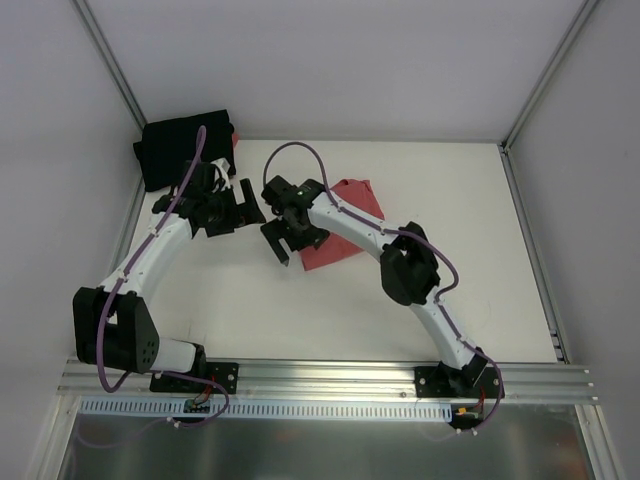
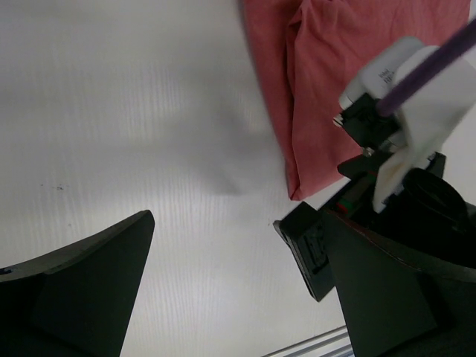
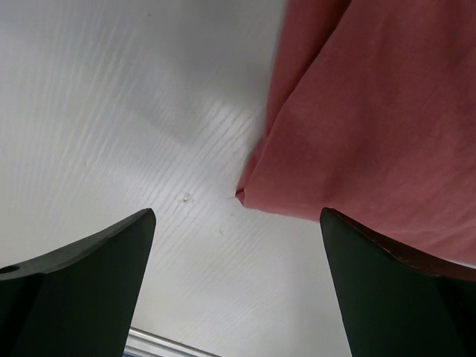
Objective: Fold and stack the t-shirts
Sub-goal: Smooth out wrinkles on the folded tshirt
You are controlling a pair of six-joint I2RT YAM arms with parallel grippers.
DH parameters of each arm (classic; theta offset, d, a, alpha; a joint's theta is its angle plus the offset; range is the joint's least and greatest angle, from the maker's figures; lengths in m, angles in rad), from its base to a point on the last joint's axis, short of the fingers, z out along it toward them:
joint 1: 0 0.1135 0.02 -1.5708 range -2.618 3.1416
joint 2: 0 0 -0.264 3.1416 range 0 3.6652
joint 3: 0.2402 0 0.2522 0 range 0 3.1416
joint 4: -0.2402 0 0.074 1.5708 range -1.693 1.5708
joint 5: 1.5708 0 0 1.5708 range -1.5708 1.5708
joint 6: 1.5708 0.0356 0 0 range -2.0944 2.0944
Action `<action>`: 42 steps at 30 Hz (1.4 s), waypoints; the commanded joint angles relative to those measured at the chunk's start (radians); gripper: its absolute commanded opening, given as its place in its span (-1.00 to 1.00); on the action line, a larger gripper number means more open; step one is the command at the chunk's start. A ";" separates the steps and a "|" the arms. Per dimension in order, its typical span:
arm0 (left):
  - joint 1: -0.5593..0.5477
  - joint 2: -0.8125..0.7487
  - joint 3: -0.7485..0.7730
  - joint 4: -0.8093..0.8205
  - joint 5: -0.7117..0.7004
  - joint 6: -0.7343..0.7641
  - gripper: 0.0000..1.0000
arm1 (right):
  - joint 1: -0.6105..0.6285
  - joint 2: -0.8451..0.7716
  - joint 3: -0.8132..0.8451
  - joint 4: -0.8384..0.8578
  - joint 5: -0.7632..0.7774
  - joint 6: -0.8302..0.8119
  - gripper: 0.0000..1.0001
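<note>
Seemingly between folding and stacking. Coral-red shirt (image 1: 328,252) lying as a compact, slightly lopsided packet near the middle of the counter (image 1: 300,320), partly under the right arm. Black shirt (image 1: 175,150) bundled at the far-left corner, well apart from the red one.

Left tool (image 1: 232,212) and right tool (image 1: 285,240) both released, jaws spread wide with nothing between them, close together just beside the red packet's left edge.

Next, by the look of it: pinch through every layer at that edge, lift without spilling the fold, carry toward the far-left corner — or tidy the packet first.

Soft matte cotton, fine weave, rounded doubled edges, one loose layer lapping another in the wrist views. Limp stuff — likely to sag open if caught by a single layer. Counter smooth, white, faintly ribbed.
</note>
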 commanded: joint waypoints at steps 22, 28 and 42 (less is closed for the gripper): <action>0.037 -0.132 -0.011 -0.034 0.001 -0.005 0.98 | -0.026 0.052 -0.083 0.066 0.201 0.074 -0.02; 0.045 -0.121 -0.026 -0.025 0.004 -0.001 0.97 | -0.026 0.052 -0.067 0.062 0.193 0.081 -0.99; 0.039 0.139 -0.336 0.546 0.417 -0.349 0.97 | -0.029 -0.074 -0.014 -0.004 0.213 0.076 -0.99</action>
